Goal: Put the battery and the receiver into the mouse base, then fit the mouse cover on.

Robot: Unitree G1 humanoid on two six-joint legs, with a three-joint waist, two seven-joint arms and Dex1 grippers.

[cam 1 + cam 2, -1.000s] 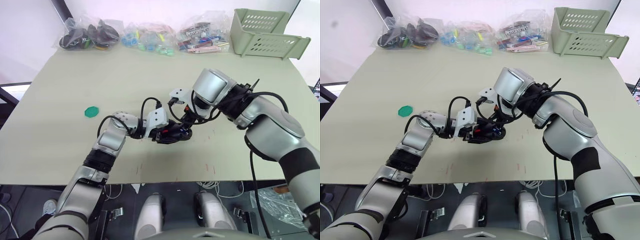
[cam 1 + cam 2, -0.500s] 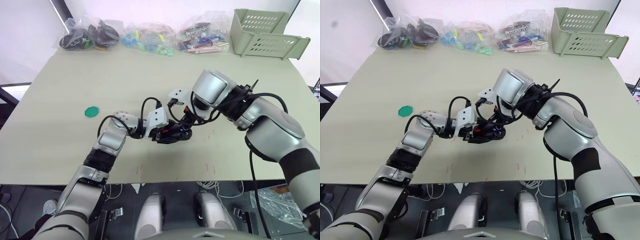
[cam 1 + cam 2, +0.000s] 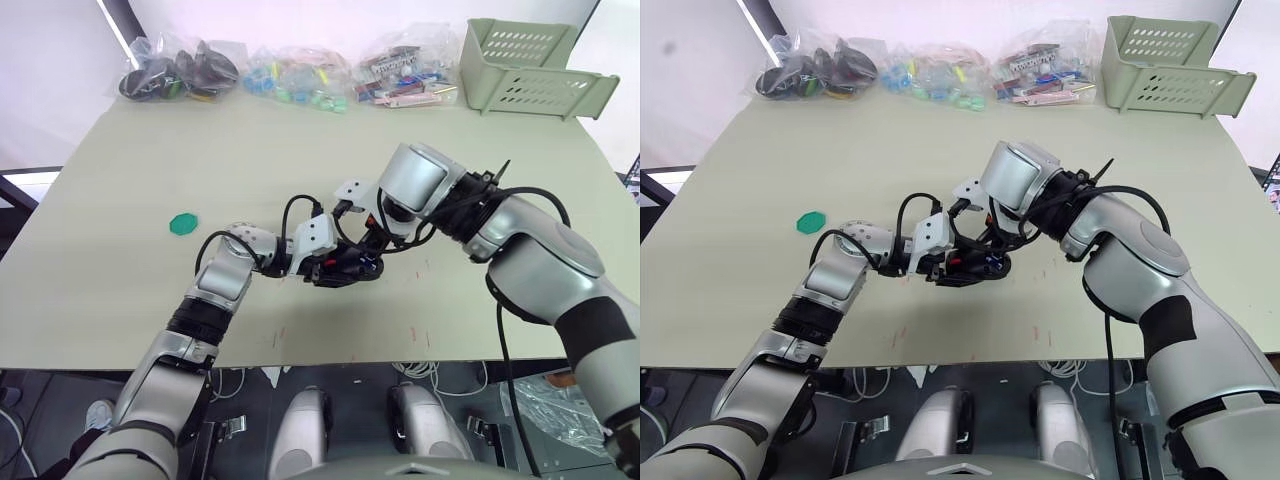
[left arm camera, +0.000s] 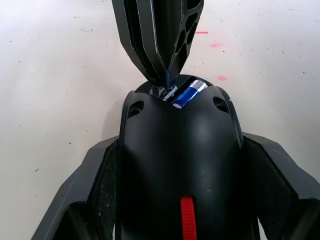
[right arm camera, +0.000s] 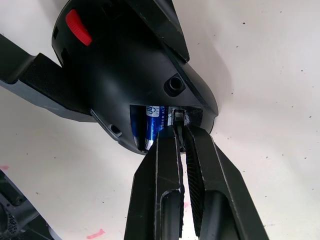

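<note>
Your left gripper (image 4: 175, 210) is clamped around the black oval mouse base with the red scroll wheel (image 4: 177, 165), one black finger on each flank, holding it down on the pale table top (image 3: 130, 200). The base's long axis runs straight away from that gripper: the wheel end sits deep between its fingers, and the open compartment end points outward, toward your right arm.

Your right gripper (image 5: 181, 131) comes down from above, pointing almost straight down, with its fingers pressed almost together. At their tips, right at the mouth of the narrow slot in the compartment end, sits a tiny dark stub with a pale metallic face, which looks like the receiver (image 5: 177, 116). It seems pinched between the tips, but the tips cover most of it, so take that as a judgement.

The small blue cylinder of the battery (image 5: 152, 125) already lies in its bay, just beside the right fingertips, with its long axis at a slant to the base's. Its pale end points outward at the base's tail (image 4: 199, 86).

What the next move turns on is this: the slot lies directly ahead of your right fingertips, touching or nearly so, with the battery bay alongside it. The right arm is the one at the slot, so push down into it and keep the left grip firm.

The smooth black cover is not somewhere I can place. A round green disc (image 3: 183, 222) lies well off beyond your left arm.
</note>
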